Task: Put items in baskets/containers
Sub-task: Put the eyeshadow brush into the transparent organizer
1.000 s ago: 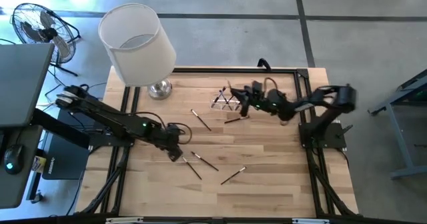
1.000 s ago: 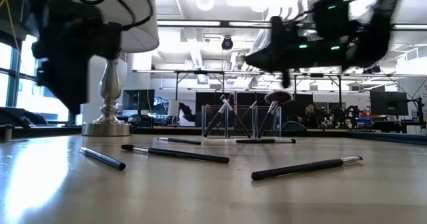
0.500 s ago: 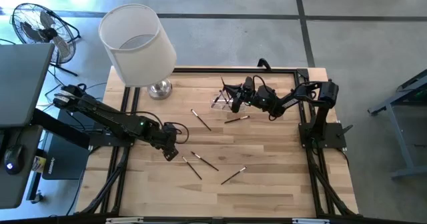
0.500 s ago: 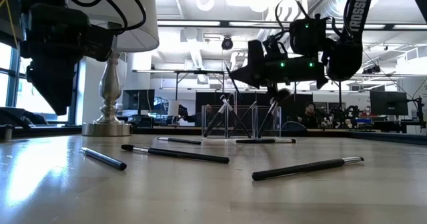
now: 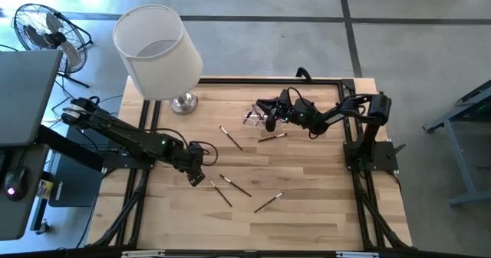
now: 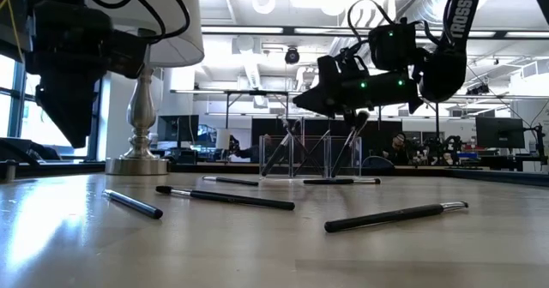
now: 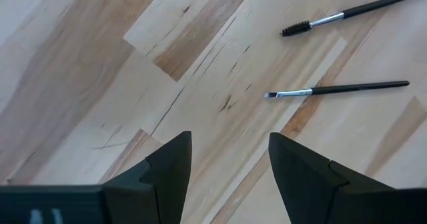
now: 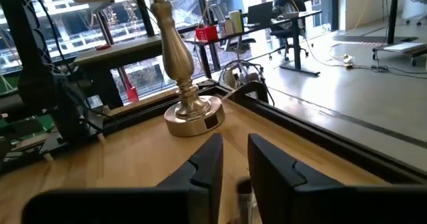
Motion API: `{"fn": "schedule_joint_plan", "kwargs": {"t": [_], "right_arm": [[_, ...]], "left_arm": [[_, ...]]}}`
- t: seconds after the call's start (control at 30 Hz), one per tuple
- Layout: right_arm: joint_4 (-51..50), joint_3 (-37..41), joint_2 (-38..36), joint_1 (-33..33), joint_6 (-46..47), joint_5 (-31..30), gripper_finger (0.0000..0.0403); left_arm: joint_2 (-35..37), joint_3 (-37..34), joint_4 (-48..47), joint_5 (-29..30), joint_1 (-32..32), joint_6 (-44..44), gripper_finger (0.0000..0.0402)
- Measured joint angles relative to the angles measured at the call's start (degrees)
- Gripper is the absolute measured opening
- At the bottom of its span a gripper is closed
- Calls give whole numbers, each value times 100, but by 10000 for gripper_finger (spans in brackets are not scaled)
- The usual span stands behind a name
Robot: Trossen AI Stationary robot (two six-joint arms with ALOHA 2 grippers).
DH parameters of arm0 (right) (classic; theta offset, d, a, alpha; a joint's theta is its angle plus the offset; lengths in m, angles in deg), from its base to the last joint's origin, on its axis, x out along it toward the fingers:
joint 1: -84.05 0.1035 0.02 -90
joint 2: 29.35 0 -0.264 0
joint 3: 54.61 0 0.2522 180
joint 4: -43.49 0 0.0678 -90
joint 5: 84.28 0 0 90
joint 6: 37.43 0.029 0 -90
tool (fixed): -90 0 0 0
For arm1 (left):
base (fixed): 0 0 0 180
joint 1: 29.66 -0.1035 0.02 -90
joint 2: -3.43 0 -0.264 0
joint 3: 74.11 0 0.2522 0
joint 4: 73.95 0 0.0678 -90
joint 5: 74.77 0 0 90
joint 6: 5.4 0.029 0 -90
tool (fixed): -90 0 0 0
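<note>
On the pale wooden counter [image 5: 307, 196], the left end effector [image 5: 196, 174] hovers with fingers spread and empty, nearest 2 slim dark-handled makeup brushes [image 7: 337, 89], their long axes slanting just beside it. The right end effector [image 5: 268, 112] hangs above the small clear plastic holder [image 6: 310, 157], fingers slightly parted, gripping nothing visible.

The left gripper [image 7: 228, 177] hangs over bare wood of the tabletop [image 7: 80, 71], its two dark fingers [image 7: 170, 171] spread wide with nothing between them. Past the fingers lie two brushes, apart from each other and roughly parallel: a spoolie brush [image 7: 347, 14] with a dark bristly tip, and a thin liner brush [image 7: 337, 89] with a silver ferrule.
</note>
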Motion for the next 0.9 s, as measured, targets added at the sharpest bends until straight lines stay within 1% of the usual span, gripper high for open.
{"fn": "schedule_joint_plan", "kwargs": {"t": [0.2, 0.3, 0.33, 0.4, 0.5, 0.57, 0.63, 0.7, 0.77, 0.9], "right_arm": [[-78, 0, -201, 0, 33, 84, 92], [-438, 0, -558, 28, 84, 435, 97], [-712, 0, -736, 64, 81, 491, 97], [-1585, -15, -1166, 208, 65, 476, 98], [-3302, -189, -1867, 512, -154, 344, 98], [-4461, -392, -2281, 768, -251, 182, 98], [-5504, -617, -2604, 1045, -297, 2, 98], [-6216, -774, -2829, 1335, -279, -160, 98], [-6606, -849, -2994, 1623, -203, -263, 98], [-6857, -870, -3115, 2179, 243, -305, 98]], "left_arm": [[-1, 0, 56, 13, 0, -96, 197], [-1, 0, 123, 15, 0, -100, 197], [-1, 0, 167, 15, 0, -58, 197], [-1, 0, 283, 33, 0, 121, 197], [-4, 0, 579, 147, 2, 530, 197], [-4, 2, 881, 169, 2, 953, 197], [-6, 3, 1134, 126, 9, 1629, 197], [-98, 15, 1286, 31, 56, 2429, 197], [-190, 11, 1178, 2, 130, 3289, 197], [-485, 11, 1080, 7, 316, 4989, 197]]}}
